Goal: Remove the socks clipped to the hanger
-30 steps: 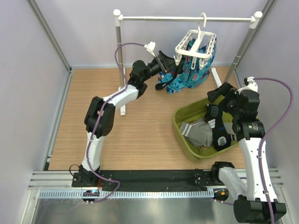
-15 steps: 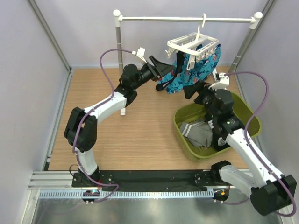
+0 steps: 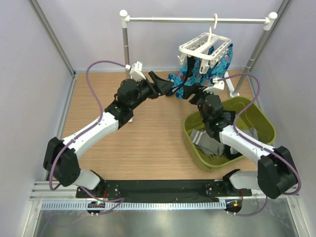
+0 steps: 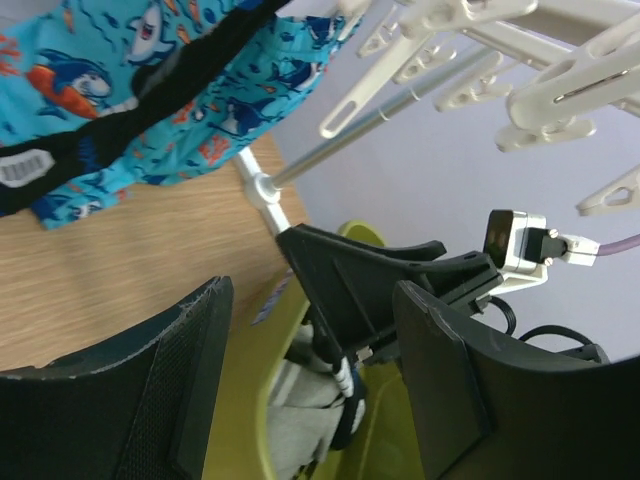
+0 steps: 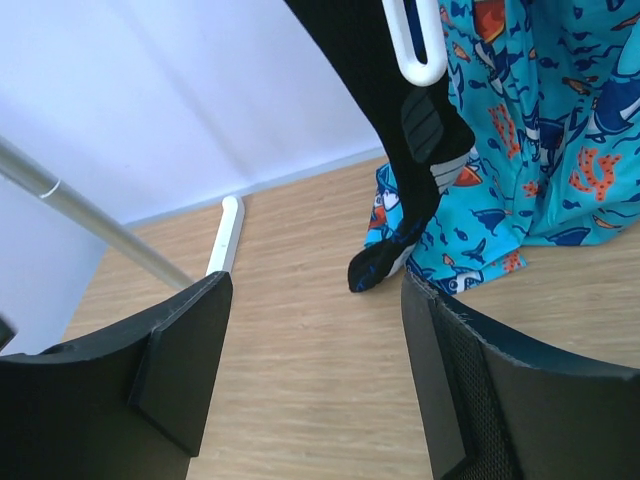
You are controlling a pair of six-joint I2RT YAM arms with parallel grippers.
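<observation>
Under the far hanger point(image 3: 205, 48), the left gripper point(image 4: 312, 295) and right gripper point(image 5: 315, 300) both spread wide and hold nothing, and grabbing the black sock point(image 5: 405, 190) could catch the blue cloth point(image 5: 560, 150) too.

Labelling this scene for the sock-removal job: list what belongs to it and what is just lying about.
Job: black sock, hanger, grey socks, green bin.
Just about: blue patterned cloth, white rail stand.
</observation>
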